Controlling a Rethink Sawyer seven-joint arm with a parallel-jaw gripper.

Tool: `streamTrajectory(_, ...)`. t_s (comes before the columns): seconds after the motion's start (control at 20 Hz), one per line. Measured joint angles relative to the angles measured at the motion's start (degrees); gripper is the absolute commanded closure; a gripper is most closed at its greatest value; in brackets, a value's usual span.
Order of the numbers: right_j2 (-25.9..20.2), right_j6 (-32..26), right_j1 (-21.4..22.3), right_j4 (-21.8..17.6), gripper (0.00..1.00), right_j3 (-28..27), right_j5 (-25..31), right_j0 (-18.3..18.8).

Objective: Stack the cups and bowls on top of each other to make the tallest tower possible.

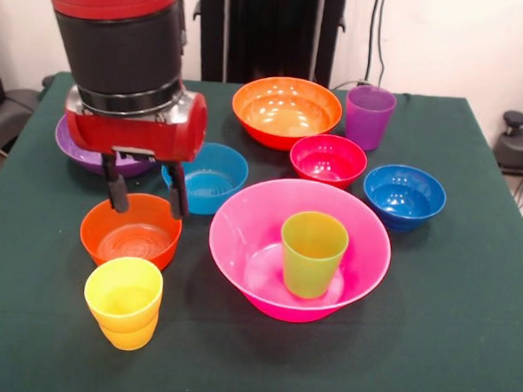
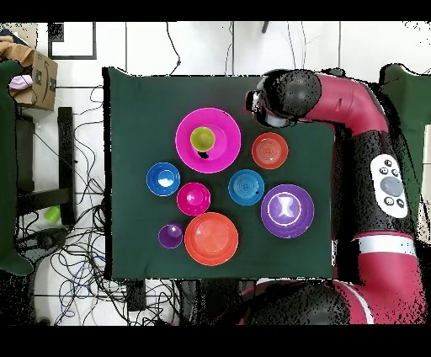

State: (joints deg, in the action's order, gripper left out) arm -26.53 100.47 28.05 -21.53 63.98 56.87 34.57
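Note:
My gripper [image 1: 146, 193] is open and empty, its two black fingers hanging well above the yellow cup. The yellow cup [image 1: 124, 301] stands in front of the small orange bowl. The lime green cup [image 1: 312, 252] stands upright inside the big pink bowl [image 1: 251, 222]. The light blue bowl [image 1: 207, 177], red bowl [image 1: 328, 158], dark blue bowl [image 1: 404, 195], big orange bowl [image 1: 286, 111] and purple cup [image 1: 369, 116] stand apart on the table. The big purple bowl [image 1: 73, 149] is partly hidden behind my wrist. In the overhead view, my arm [image 2: 282, 97] hides the yellow cup.
The green cloth table [image 1: 466, 333] holds everything, with bare cloth along its front and right side. Cables and a cardboard box [image 2: 38, 80] lie on the floor beyond the table edges.

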Motion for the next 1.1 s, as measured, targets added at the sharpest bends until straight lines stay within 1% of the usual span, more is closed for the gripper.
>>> streamTrajectory(0.25, 0.01, 0.0, -1.06, 0.0, 0.0, 0.17, -0.8, 0.12)
streamTrajectory(1.1, 0.02, 0.0, -5.22, -0.07, 0.0, 0.09, -0.81, 0.49)
